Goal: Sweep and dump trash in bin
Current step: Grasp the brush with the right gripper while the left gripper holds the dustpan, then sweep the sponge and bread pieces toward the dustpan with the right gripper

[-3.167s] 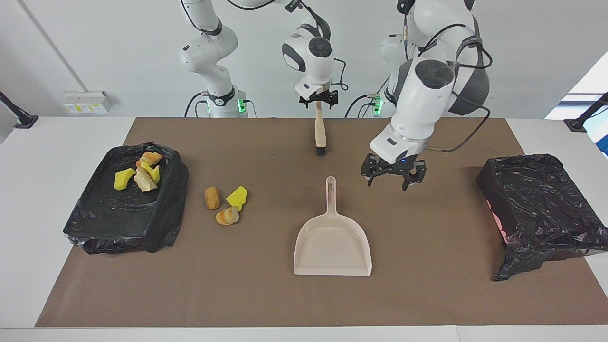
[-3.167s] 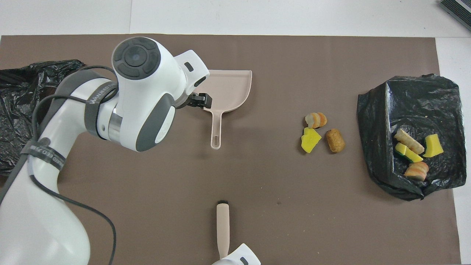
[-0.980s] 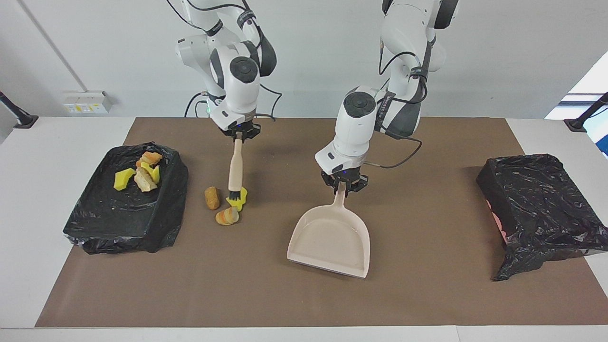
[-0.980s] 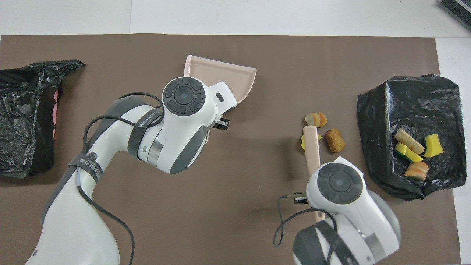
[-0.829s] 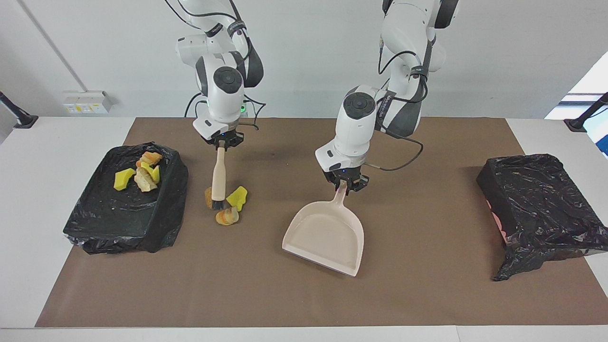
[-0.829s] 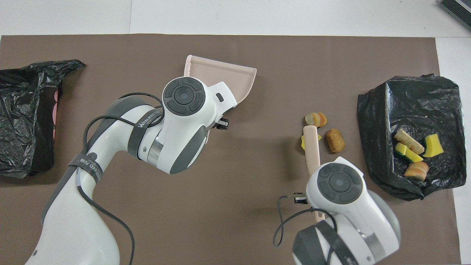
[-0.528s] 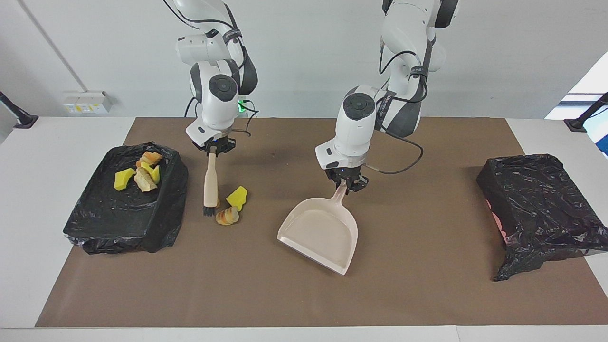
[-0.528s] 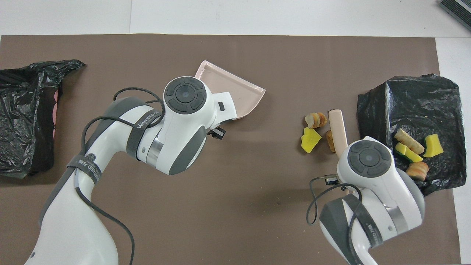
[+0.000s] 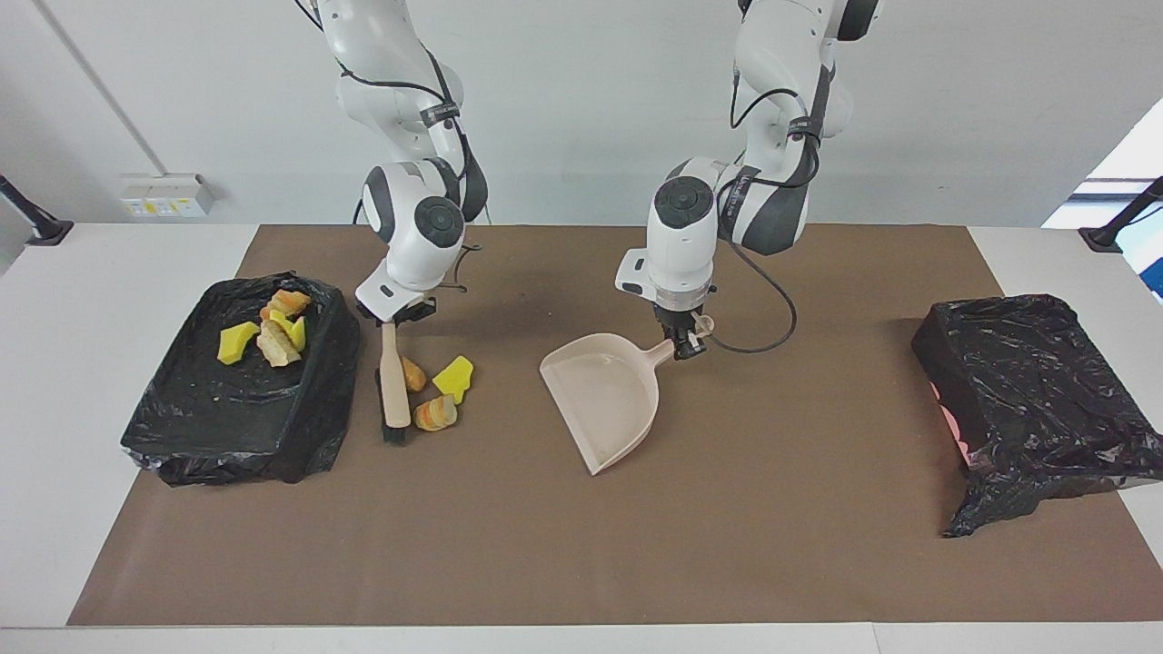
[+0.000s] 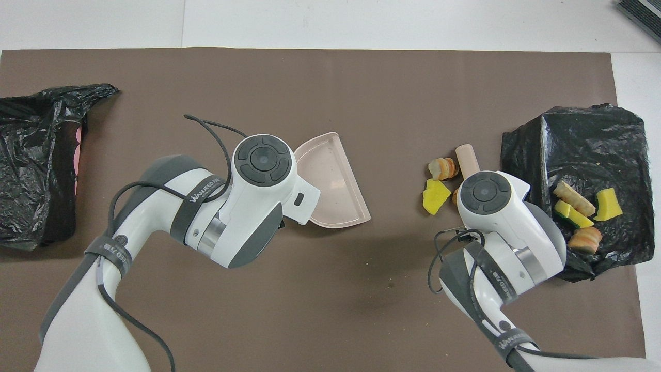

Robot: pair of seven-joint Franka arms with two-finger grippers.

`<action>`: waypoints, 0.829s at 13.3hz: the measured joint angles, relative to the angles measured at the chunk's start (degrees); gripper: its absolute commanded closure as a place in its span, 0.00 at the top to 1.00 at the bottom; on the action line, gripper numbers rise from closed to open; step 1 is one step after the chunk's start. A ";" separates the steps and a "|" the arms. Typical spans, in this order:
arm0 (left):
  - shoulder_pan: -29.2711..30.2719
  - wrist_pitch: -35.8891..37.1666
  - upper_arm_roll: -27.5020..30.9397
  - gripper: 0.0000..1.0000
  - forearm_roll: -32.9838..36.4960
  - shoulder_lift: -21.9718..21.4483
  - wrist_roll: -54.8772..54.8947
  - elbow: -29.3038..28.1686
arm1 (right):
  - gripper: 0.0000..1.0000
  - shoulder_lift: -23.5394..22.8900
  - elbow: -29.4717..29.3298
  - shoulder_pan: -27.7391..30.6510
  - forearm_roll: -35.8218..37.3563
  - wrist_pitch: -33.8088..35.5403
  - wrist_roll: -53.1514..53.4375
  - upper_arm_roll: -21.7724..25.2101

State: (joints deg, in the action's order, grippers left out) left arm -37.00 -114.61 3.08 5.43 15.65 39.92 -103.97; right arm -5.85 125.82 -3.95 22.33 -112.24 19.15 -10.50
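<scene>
1. Facing view: right gripper was clamped on the brush handle top, w/ bristles down on the brown mat betw. the loose scraps and the black-lined tray. Left gripper was closed on the dustpan handle; pan tilted, mouth turned toward the scraps but apart from them. More scraps lay in the tray. Black bin bag sat at the left arm's end.

2. Overhead view: both grippers hidden under their wrists, grip not visible here. Dustpan was mid-mat; brush end showed just beside three loose scraps. Four scraps in tray.
</scene>
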 measured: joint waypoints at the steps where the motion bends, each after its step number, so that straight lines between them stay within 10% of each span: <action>1: -0.35 -1.07 -0.11 0.00 0.51 -0.69 0.64 -1.27 | 0.00 -0.81 -1.75 -0.81 -3.68 1.41 0.00 -0.06; 11: -3.01 -8.43 -0.34 0.00 1.84 -4.82 1.40 -10.45 | 0.00 -5.61 -7.88 -10.76 -32.13 2.90 3.96 -0.31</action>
State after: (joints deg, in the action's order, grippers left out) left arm -40.01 -123.05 2.74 7.26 10.83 41.32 -114.43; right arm -11.47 117.94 -14.71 -9.80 -109.34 23.10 -10.81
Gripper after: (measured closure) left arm 0.678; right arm 0.727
